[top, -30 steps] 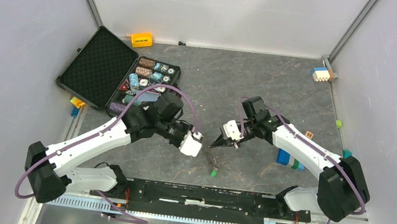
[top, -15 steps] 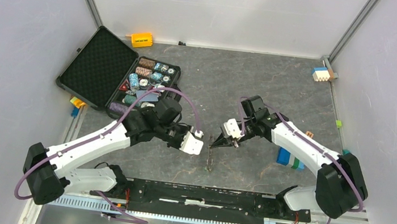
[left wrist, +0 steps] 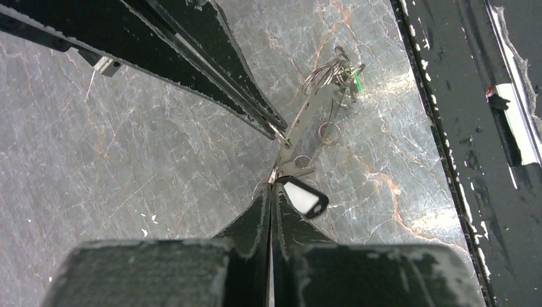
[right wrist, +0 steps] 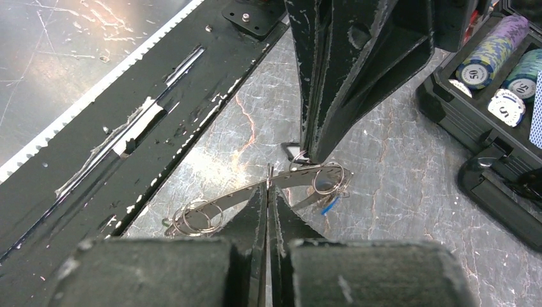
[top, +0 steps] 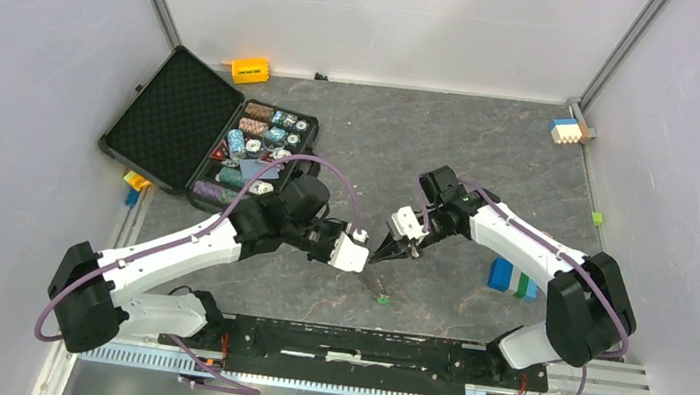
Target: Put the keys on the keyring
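Left end effector [left wrist: 271,192] pinching keyring, right end effector [right wrist: 268,187] pinching small thin metal piece, keys [left wrist: 303,197] barely discernible

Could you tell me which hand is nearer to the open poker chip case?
Left. The left hand is off to the right of the poker chip case; the right hand faces it from farther right.

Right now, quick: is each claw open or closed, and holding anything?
Left gripper: closed, pinching the keyring by the black key.
Right gripper: closed on a small thin metal piece.
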